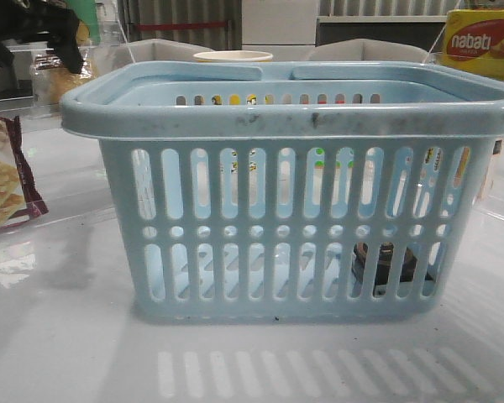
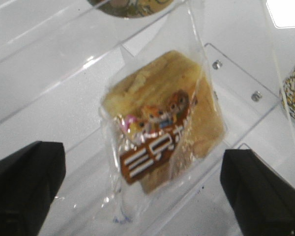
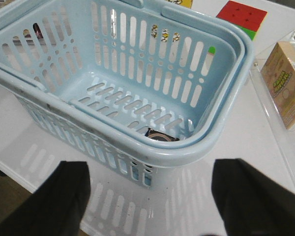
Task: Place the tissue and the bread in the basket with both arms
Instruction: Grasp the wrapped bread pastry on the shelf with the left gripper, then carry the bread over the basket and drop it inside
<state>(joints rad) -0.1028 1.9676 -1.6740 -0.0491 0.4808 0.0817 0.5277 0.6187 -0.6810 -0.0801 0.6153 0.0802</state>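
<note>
The tissue [image 1: 385,264] lies in the basket [image 1: 290,117]; the left claw [image 2: 142,189] is released over the bread [image 2: 162,123] — next, lower and close; the right claw [image 3: 147,196] — released, empty.

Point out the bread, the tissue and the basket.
bread [image 2: 162,123]: left wrist view, middle of the clear packet.
tissue [image 1: 385,264]: front view, dark pack behind the slots.
basket [image 3: 196,147]: right wrist view, near rim.

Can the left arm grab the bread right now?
Probably yes. The left tool is open, with one dark finger on each side of the bread, and nothing lies over the packet. It sits on a clear shelf, so closing may just need a little more approach.
</note>
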